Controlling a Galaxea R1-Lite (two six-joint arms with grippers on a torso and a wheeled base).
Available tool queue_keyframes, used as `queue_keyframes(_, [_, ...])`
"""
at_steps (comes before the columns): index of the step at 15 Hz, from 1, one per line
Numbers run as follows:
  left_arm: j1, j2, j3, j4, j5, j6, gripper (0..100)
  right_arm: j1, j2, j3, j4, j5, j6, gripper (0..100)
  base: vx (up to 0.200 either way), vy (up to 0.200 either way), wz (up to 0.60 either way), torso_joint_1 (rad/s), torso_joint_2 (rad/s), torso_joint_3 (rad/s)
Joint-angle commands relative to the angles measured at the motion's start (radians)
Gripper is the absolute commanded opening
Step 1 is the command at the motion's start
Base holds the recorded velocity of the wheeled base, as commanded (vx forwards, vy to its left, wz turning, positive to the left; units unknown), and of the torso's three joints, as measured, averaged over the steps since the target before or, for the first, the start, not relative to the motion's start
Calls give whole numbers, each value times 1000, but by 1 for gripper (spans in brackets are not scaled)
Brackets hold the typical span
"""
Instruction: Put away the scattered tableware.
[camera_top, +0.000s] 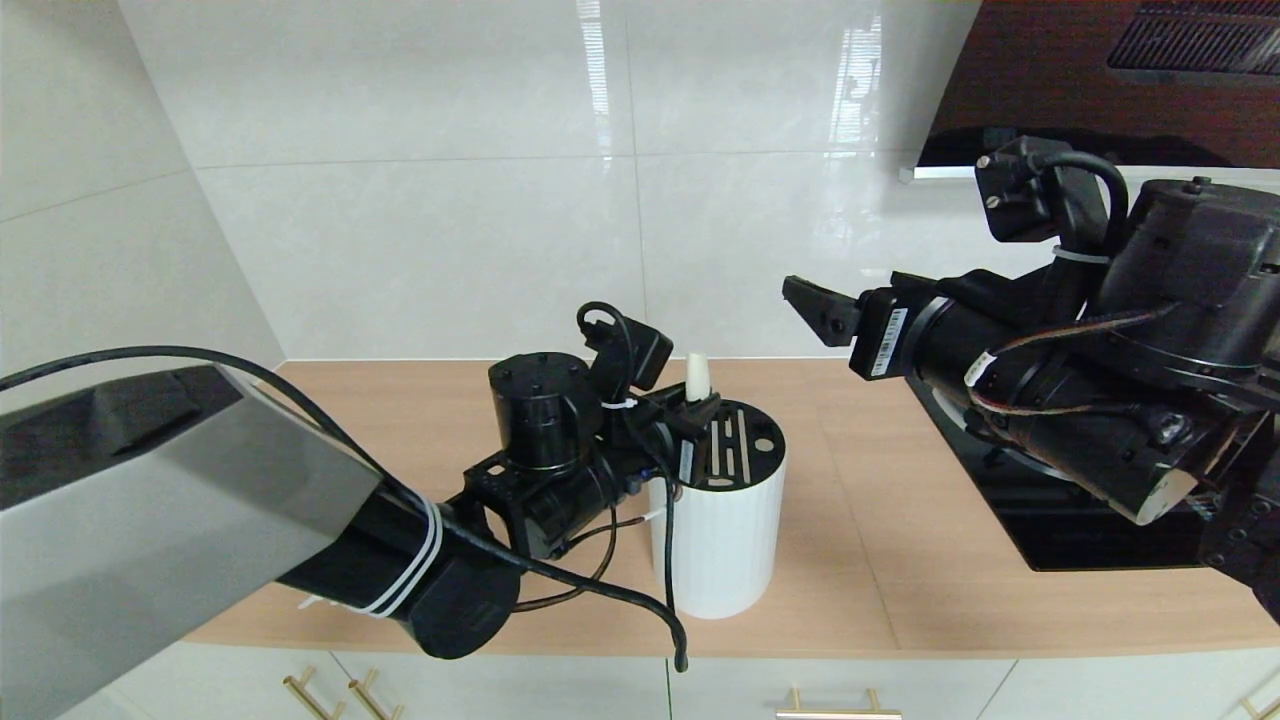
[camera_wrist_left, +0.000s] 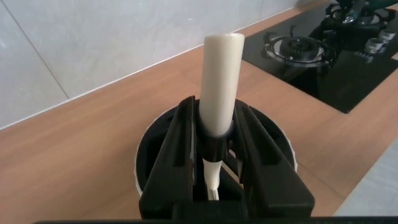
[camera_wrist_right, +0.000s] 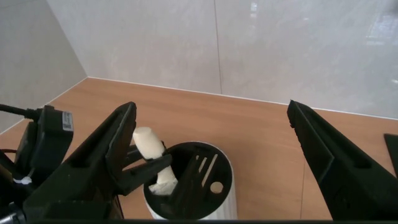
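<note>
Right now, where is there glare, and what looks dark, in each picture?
Head view: bright streaks of glare on the tiles. Left wrist view: even light on the cream handle; the left pincer, shut on it, is dark. Right wrist view: faint glare on the tiles; the open right pincer is a dark silhouette.

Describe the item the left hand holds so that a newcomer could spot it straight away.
On the wooden counter, left of the black hob, stands a white ribbed holder with a black slotted top. Upright over that top, clamped in the left hand, is a cream-handled utensil. Its pale, round-ended handle stands out from the black parts around it.
</note>
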Motion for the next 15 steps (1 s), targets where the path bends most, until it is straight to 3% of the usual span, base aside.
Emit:
queue_keyframes(1, [0, 6, 1, -1, 0, 0, 0, 1, 1, 1, 0, 0, 0, 100, 0, 0, 0, 0, 0, 0])
queue_keyframes(2, [0, 4, 1, -1, 0, 0, 100, 1, 1, 1, -1, 0, 0, 100, 0, 0, 0, 0, 0, 0])
queue_keyframes(11, [-13, -54, 4, -38, 40, 0, 100, 1, 1, 1, -1, 0, 0, 100, 0, 0, 0, 0, 0, 0])
queue_keyframes(13, [-22, -189, 14, -38, 135, -6, 100, -32, -14, 20, -4, 0, 3, 100, 0, 0, 0, 0, 0, 0])
queue_keyframes(15, [-13, -338, 54, -38, 172, -22, 100, -55, -79, 89, -6, 2, 5, 100, 0, 0, 0, 0, 0, 0])
